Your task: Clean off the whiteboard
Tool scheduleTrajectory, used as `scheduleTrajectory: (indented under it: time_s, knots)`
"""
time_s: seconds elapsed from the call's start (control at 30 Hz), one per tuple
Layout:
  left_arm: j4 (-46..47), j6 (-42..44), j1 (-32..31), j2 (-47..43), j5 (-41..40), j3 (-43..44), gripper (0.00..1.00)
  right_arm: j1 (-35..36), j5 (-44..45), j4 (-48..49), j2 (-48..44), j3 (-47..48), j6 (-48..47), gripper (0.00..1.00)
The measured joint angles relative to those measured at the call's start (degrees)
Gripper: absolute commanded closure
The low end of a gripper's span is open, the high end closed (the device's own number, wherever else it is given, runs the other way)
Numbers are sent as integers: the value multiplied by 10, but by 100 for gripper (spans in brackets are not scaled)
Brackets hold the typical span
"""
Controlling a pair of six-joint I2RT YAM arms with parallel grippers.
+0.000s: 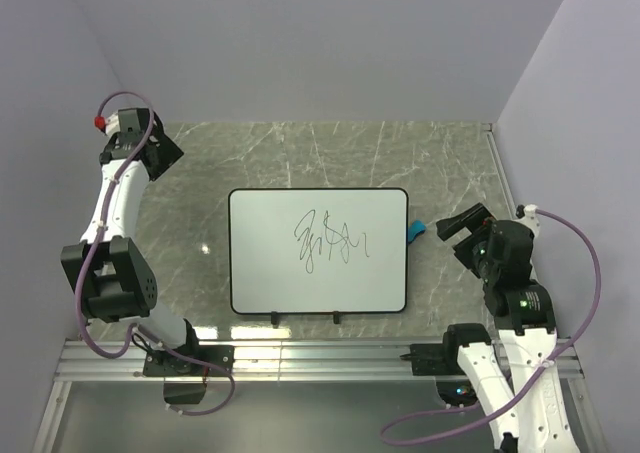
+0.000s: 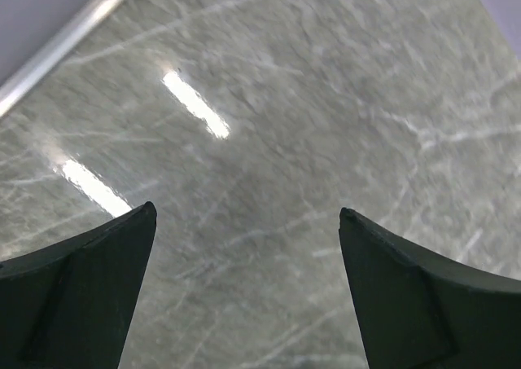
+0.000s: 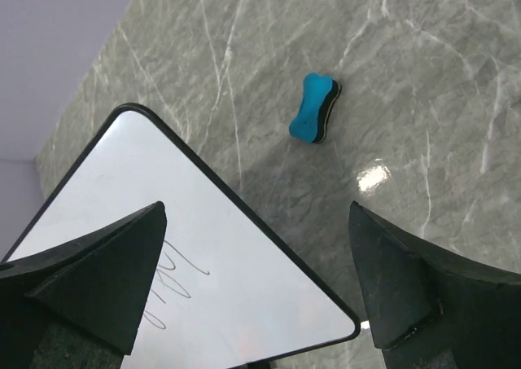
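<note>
Bench: grey marbled stone between pale lilac walls, with a metal rail along its near edge.
Right end effector: jaws spread wide, nothing between them; it hangs above the bench, touching nothing.
Eraser: small blue block with a dark underside, lying flat just ahead of the right end effector's tips. It sits between them and the board, apart from the board's rim.
Whiteboard: flat on the bench beyond the eraser as seen from the right end effector. In the right wrist view one rounded corner reaches under the open jaws.
Scribble: black marker lines near the board's middle, farther from the right end effector than the eraser.
Feet: two small black tabs on the board's near edge.
Left end effector: jaws wide apart and empty, held over bare bench.
Board from left end effector: well apart, and not in the left wrist view.
</note>
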Motion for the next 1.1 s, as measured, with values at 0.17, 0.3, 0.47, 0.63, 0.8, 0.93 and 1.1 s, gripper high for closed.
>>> scheduleTrajectory:
  time_s: [0.17,0.3,0.47,0.63,0.8,0.93,1.1]
  knots:
    - [-26,16,10,-3,82,-8,0,5,12,-7,44,32,5,0]
    - [-7,24,14,-46,152,-94,1,6,1,-19,130,104,17,0]
    - [-7,29,8,-93,196,-130,3,6,-38,-50,321,209,21,9]
    - [-3,49,-2,-106,213,-134,5,6,-81,-50,477,200,32,12]
    - [-4,61,-9,-123,218,-136,9,7,-80,-49,540,191,38,12]
    - [10,64,-10,-136,225,-152,11,7,-78,-44,588,193,38,13]
    - [18,66,-12,-139,231,-179,13,7,-77,-28,657,201,36,14]
